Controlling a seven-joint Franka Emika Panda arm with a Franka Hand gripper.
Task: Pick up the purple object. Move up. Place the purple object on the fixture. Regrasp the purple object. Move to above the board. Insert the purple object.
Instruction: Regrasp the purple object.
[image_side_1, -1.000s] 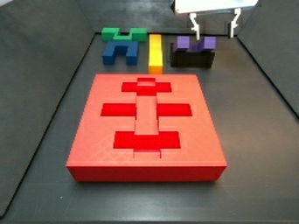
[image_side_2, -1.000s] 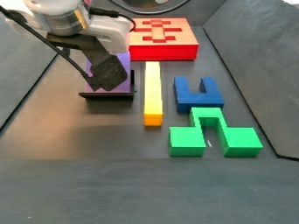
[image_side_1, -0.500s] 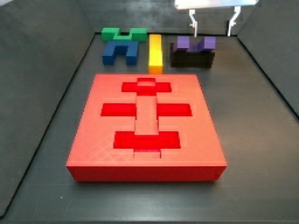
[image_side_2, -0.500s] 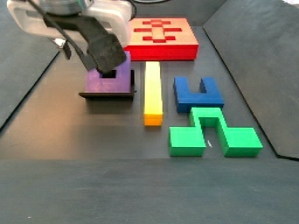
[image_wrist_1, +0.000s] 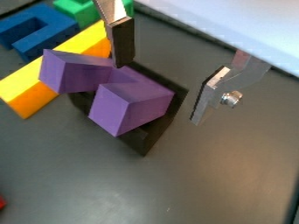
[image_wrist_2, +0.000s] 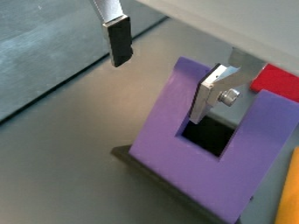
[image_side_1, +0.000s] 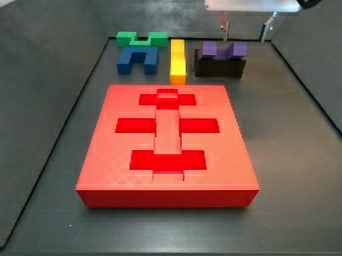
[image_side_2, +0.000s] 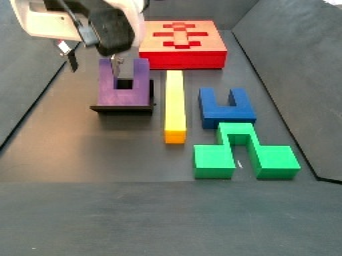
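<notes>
Gripper (image_wrist_1: 173, 74) hangs above the fixture with its jaws spread wide and nothing between the pads; in a wrist view the two silver fingers (image_wrist_1: 118, 35) stand well apart, one over the slot of the purple object (image_wrist_1: 105, 92), the other out past its side, and neither touching it. The gripper (image_side_1: 249, 22) sits at the top edge in a side view, clear above the piece; in a side view from the opposite end the gripper (image_side_2: 96, 55) is partly lost behind the arm's white housing. The purple object (image_side_1: 225, 50) rests on the black fixture (image_side_1: 222, 68), prongs up in a side view; the same purple object (image_side_2: 123, 82) shows its slot in the opposite side view, and the purple object (image_wrist_2: 222, 140) fills most of a wrist view with one finger (image_wrist_2: 215, 92) over its slot. Judgement: the place-on-fixture step looks done and the regrasp is in hand. Next move calls for coming down with the fingers straddling one prong of the piece and closing squarely, then carrying it to above the board (image_side_1: 167, 140). Hard to make out: whether the piece seats flat in the fixture's recess, since the fixture (image_wrist_1: 149, 138) is mostly covered in the wrist views; the gripper body is cut off in the side views. Nearby lie the yellow bar (image_side_2: 173, 102), blue block (image_side_2: 226, 106) and green block (image_side_2: 241, 152), well clear of the board (image_side_2: 185, 42).
</notes>
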